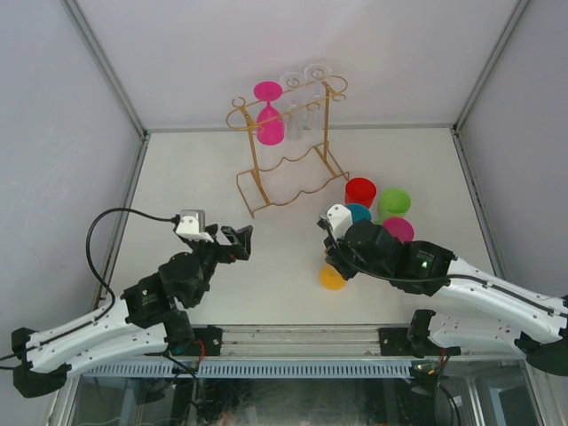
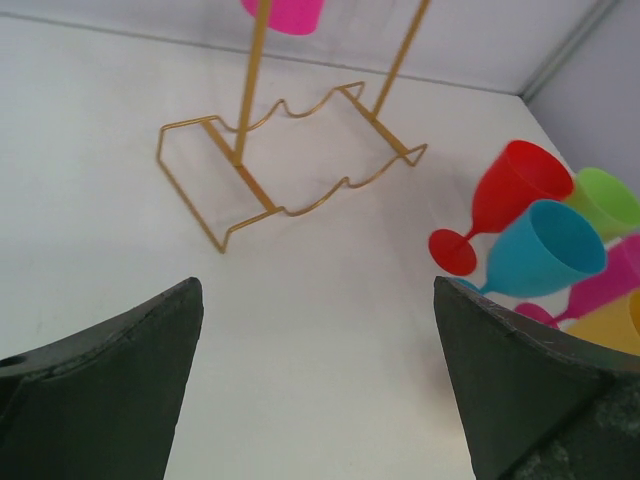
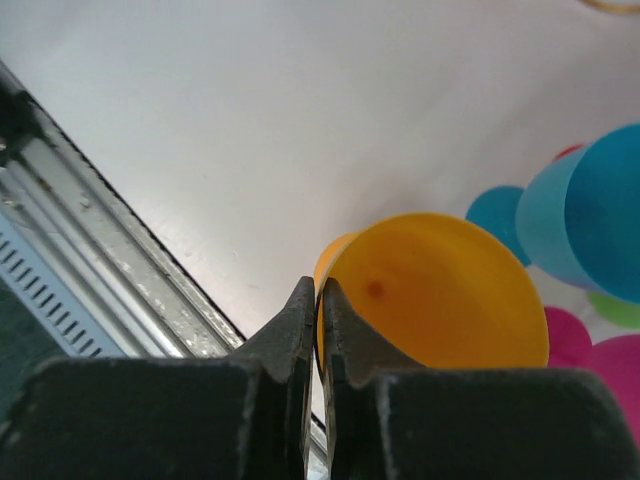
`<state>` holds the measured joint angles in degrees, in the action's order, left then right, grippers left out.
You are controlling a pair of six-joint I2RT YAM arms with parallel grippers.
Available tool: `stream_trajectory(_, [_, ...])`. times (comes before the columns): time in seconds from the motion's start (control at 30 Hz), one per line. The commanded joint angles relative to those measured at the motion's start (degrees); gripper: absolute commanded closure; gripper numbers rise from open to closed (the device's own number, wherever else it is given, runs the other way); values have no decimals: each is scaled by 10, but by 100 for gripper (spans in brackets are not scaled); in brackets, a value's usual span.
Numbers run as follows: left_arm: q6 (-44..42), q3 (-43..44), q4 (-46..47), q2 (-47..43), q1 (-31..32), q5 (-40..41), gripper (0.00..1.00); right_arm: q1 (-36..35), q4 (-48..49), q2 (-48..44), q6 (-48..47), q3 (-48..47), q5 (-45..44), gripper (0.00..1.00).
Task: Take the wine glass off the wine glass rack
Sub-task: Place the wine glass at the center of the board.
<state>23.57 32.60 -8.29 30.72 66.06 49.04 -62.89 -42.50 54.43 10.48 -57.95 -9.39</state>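
The gold wire wine glass rack [image 1: 256, 169] [image 2: 250, 90] stands at the back of the table. A pink wine glass [image 1: 270, 124] [image 2: 285, 12] hangs upside down from its top rails, with two clear glasses [image 1: 302, 111] beside it. My left gripper [image 1: 240, 238] [image 2: 315, 285] is open and empty, above the table in front of the rack's base. My right gripper [image 1: 330, 259] [image 3: 321, 285] is shut on the rim of an orange wine glass [image 1: 332, 278] [image 3: 440, 290], well above the table near its front edge.
Red [image 1: 360, 191] [image 2: 510, 190], teal [image 1: 358, 213] [image 2: 545, 250], green [image 1: 394, 202] [image 2: 610, 200] and magenta [image 1: 398, 229] [image 2: 600, 285] glasses lie clustered right of the rack, close to my right arm. The metal front rail [image 3: 110, 270] runs below the right gripper.
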Motion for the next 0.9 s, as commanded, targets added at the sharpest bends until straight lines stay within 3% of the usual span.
stream_trajectory(0.0, [122,35,-79,0,-80,-44,0,-7,48,-6,59,46,-80,100])
stream_trajectory(0.1, [133,32,-84,-14,-124,-111,0,-5,93,-10,69,90,-96,100])
stream_trajectory(0.3, [122,51,-105,-2,-135,-118,0,25,158,-19,96,120,-89,100])
stream_trajectory(0.6, [122,68,-121,30,-135,-116,0,78,150,-13,94,121,-49,100])
stream_trajectory(0.87, [112,72,-122,32,-136,-110,0,86,128,-9,86,109,-41,97])
